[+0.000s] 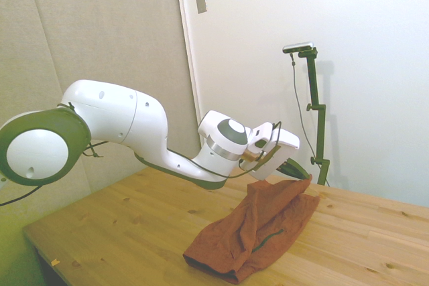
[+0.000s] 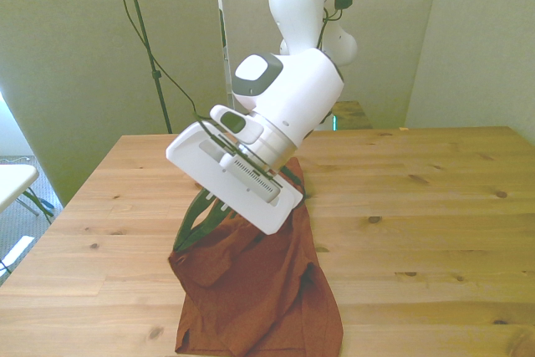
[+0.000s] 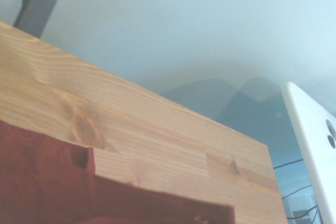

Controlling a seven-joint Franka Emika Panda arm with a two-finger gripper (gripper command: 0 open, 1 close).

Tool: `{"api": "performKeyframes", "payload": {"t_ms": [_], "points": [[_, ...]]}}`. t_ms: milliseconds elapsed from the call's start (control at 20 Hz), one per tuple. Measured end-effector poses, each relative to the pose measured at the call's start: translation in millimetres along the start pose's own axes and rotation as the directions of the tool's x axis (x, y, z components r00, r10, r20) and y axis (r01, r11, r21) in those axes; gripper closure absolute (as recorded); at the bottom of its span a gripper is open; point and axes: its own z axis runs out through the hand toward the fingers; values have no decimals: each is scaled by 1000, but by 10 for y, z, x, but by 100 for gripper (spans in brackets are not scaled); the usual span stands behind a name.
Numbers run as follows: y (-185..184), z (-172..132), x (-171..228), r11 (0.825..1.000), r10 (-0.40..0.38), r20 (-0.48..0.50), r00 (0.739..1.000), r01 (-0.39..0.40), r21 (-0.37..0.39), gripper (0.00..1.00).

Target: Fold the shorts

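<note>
Your hand [image 1: 303, 176]: clenched on rust-orange wrinkled fabric shorts [image 1: 261, 232], which hang below it onto the wooden worktop [image 1: 134, 226].

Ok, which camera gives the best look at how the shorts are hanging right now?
The side view. It shows the shorts in profile, one end lifted at the gripper, the rest draped down onto the table. The front view has the arm covering their raised part, and the wrist view catches only a blurred edge of cloth.
</note>
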Motion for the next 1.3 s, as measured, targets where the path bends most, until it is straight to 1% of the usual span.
{"api": "performKeyframes", "payload": {"t_ms": [50, 200, 300, 400, 500, 550, 600, 700, 800, 950, 1150, 1300], "points": [[13, 74, -5, 1000, 4, 4, 1000, -4, -7, 0], [15, 241, -42, 1000, 27, 20, 999, -27, -17, 0], [-5, 247, -17, 999, 46, 23, 999, -46, -5, 0], [-18, 180, 61, 998, 67, 21, 998, -67, 15, 0], [-33, 42, 164, 994, 94, 28, 995, -95, 44, 0], [-55, -69, 197, 991, 112, 56, 992, -116, 66, 0], [-86, -207, 188, 988, 120, 103, 987, -129, 91, 0], [-127, -534, 112, 983, 120, 209, 971, -146, 113, 0], [-128, -899, 3, 980, 109, 320, 941, -156, 125, 0], [-20, -1409, -193, 980, 69, 474, 878, -147, 131, 0], [157, -1927, -473, 981, 2, 577, 817, -114, 157, 0], [269, -2331, -745, 974, -59, 659, 750, -101, 202, 0]]}}
